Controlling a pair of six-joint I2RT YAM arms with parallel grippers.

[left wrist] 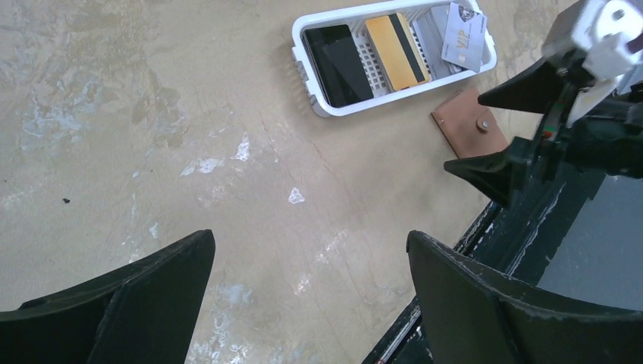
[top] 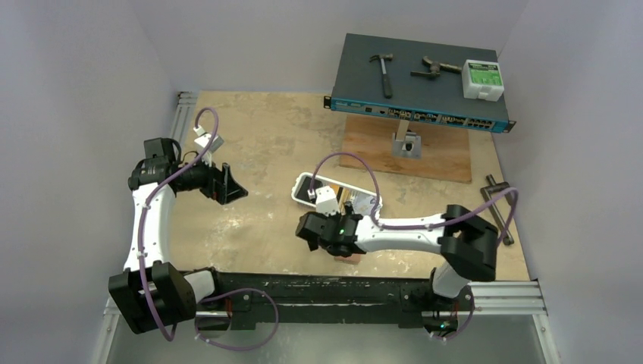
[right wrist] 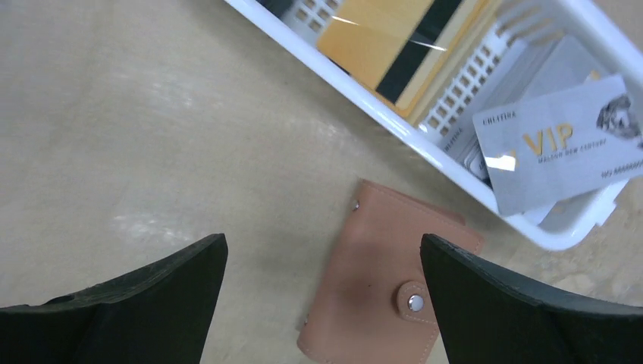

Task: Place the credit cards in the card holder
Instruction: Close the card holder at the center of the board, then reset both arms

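Note:
The credit cards lie in a white oblong tray: a black card, an orange-yellow card with a dark stripe, and a pale grey VIP card resting on the tray's end over other grey cards. The reddish-brown card holder lies closed on the table just in front of the tray, snap button up. My right gripper hovers over the holder's left half, open and empty. My left gripper stands open and empty over bare table, far left of the tray.
A dark blue equipment box at the back right carries a hammer, another tool and a white-green box. It stands on a wooden board. A metal tool lies at the right edge. A black rail runs along the near edge.

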